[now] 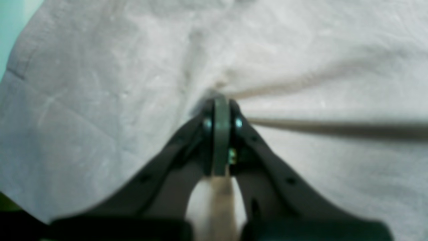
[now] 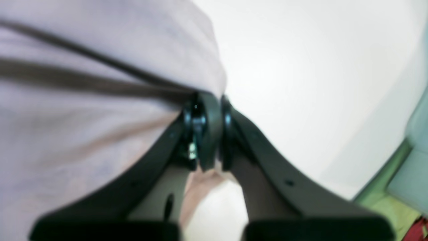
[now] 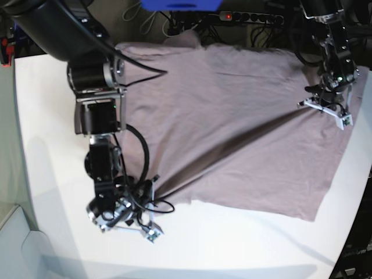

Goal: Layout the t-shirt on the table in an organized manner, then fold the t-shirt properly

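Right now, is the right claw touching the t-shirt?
Touching. The right wrist view shows the right claw shut on the t-shirt, cloth pinched between its fingers.

The white desk (image 3: 52, 151) carries the dusty-pink t-shirt (image 3: 232, 128), which lies spread across its middle and far side, mostly flat, with a long dark crease running diagonally from its near left corner toward its far right side.
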`<state>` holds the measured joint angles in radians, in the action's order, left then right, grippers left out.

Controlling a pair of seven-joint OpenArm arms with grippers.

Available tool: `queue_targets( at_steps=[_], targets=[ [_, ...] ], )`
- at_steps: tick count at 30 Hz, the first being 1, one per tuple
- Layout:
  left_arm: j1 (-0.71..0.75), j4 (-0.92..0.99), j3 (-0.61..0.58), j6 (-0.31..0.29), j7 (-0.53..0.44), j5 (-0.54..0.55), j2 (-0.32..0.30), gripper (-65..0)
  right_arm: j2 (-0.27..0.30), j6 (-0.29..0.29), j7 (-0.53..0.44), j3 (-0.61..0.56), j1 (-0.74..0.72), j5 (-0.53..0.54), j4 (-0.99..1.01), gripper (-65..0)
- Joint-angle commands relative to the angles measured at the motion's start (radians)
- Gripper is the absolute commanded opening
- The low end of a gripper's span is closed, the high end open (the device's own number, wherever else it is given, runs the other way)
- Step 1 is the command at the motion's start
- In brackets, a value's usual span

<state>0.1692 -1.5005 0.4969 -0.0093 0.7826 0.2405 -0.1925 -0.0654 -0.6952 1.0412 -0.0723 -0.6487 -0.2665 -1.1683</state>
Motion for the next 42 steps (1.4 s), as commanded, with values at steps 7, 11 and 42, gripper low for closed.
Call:
queue_targets(
  at_steps=[7,11,42],
  targets=[
    [-0.004,-0.124,0.001,0.009,-0.007,0.001,0.012,-64.6,0.002,-0.003,-0.175,-0.094,-0.07,-0.009,-0.023,-65.0],
    [-0.006,-0.127,0.001,0.01,-0.007,0.001,0.012,-64.6,0.003,-0.003,-0.186,-0.11,-0.009,-0.01,-0.104,-65.0],
    [-0.001,-0.117,0.001,0.007,-0.007,0.001,0.009,-64.6,0.256,-0.003,0.084,-0.389,0.407,-0.007,-0.686,-19.0]
  ],
)
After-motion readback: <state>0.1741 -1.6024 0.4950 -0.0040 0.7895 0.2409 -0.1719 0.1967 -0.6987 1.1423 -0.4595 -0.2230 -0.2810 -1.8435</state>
